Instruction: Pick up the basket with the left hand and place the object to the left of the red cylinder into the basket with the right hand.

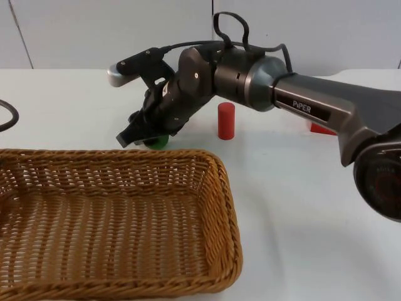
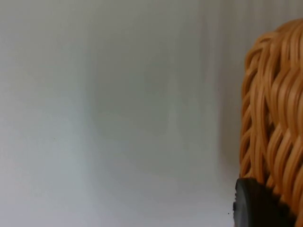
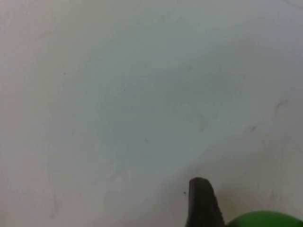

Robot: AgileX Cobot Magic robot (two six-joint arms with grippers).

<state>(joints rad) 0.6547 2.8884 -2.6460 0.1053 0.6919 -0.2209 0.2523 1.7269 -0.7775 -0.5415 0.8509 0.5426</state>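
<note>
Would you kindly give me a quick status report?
Right gripper down on the green object left of red cylinder. Left gripper at basket rim. Nothing in the way.

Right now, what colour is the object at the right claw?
Green, clearest in the right wrist view, at the right claw.

Woven wicker basket (image 1: 113,219), tan-orange, rectangular and open-topped, sitting at the near left of the white worktop (image 1: 301,207), its braided rim (image 2: 272,127) seen close in the left wrist view. Small green object (image 1: 158,142), rounded, lying just behind the basket's far rim, partly hidden. Red cylinder (image 1: 225,120), upright, to the right of the green object and apart from it.
</note>
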